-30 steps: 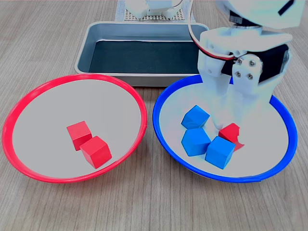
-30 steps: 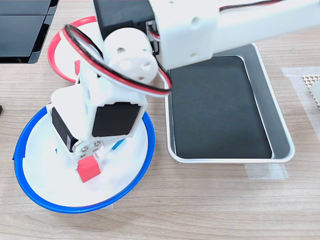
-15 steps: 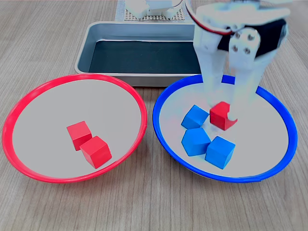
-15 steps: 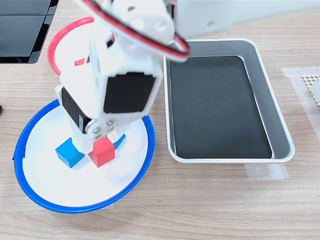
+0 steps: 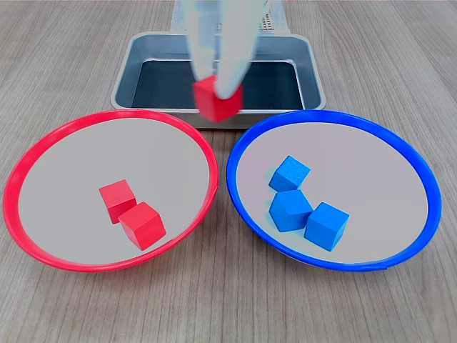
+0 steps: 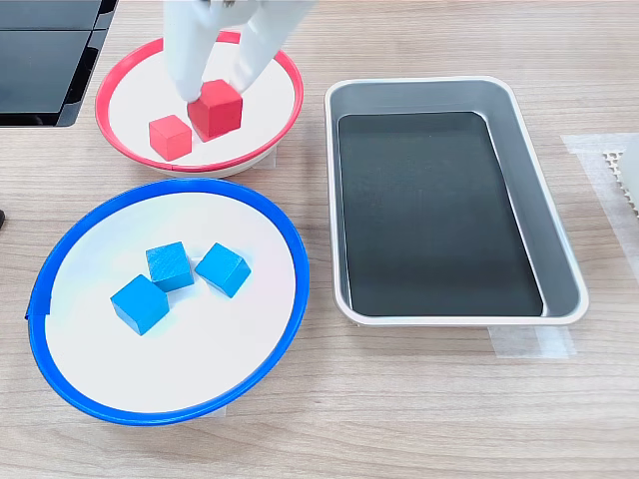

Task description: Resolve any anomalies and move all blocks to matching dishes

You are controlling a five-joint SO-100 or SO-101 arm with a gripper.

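My gripper (image 5: 216, 87) is shut on a red block (image 5: 216, 99) and holds it in the air, its fingers blurred. In the second exterior view the gripper (image 6: 214, 92) and the held red block (image 6: 217, 110) hang over the red-rimmed dish (image 6: 297, 85). Two red blocks (image 5: 118, 200) (image 5: 142, 225) lie in the red-rimmed dish (image 5: 114, 113); the second exterior view shows only one of them (image 6: 171, 137). Three blue blocks (image 5: 289, 173) (image 5: 290, 210) (image 5: 327, 225) rest in the blue-rimmed dish (image 5: 328, 114), clustered left of its centre.
A grey rectangular tray (image 5: 125, 75) with a dark base stands behind both dishes and holds nothing. In the second exterior view the tray (image 6: 561, 249) is at the right and a dark flat object (image 6: 40, 60) lies at the top left.
The gripper lifted the red block out of the blue-rimmed dish and carried it toward the red-rimmed dish. The arm no longer covers the blue dish, so all three blue blocks show.
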